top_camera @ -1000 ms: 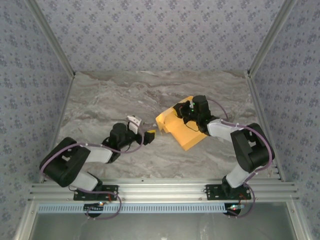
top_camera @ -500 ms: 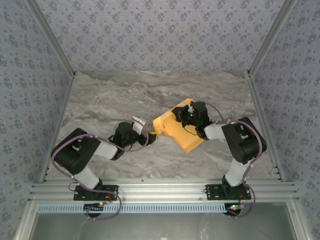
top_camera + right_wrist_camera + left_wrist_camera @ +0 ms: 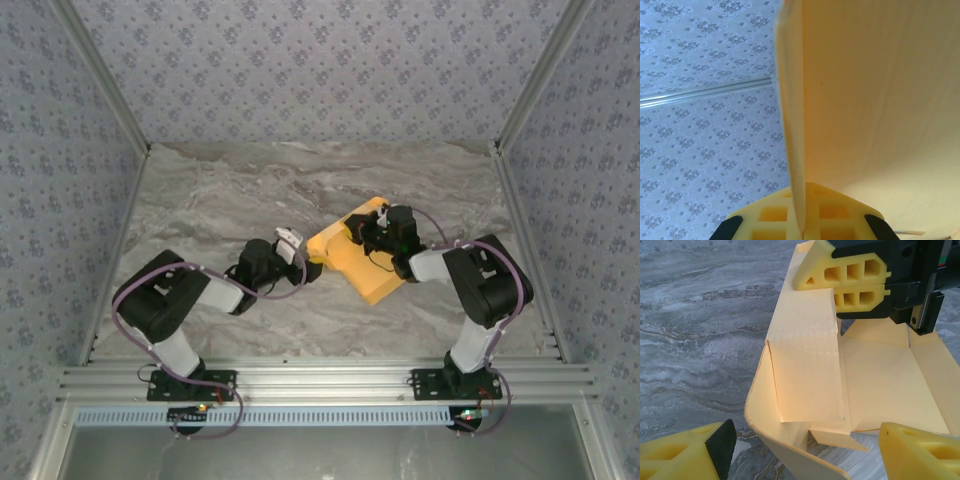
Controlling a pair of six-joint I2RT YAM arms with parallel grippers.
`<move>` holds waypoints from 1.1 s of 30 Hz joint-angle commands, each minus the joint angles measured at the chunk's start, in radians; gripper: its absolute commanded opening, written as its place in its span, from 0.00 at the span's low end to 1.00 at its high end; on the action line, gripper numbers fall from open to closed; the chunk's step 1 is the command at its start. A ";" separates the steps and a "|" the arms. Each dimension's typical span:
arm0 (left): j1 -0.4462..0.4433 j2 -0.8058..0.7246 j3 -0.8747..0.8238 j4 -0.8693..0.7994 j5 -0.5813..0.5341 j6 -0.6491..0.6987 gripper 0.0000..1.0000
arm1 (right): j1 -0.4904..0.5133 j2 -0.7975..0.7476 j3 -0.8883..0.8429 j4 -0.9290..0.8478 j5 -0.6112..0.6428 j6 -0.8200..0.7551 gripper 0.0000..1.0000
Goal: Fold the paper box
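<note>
Where the grey marbled table meets blue-grey patterned walls, an aluminium rail runs along the near edge. Lying right of centre on the table, the paper box is partly folded, with its base flat and one side panel raised. The right gripper is pressed together on an upright flap, pinching the thin card edge. The left gripper stands spread wide, with its fingers on either side of the box's near-left corner; contact with the card cannot be told. The far part of the box is hidden behind the right gripper. The left fingers are cut off at the lower edge of the left wrist view.
</note>
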 commanded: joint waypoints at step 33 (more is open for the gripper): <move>-0.010 -0.017 -0.031 0.039 -0.181 0.065 0.72 | 0.029 0.147 0.014 0.271 -0.170 0.016 0.00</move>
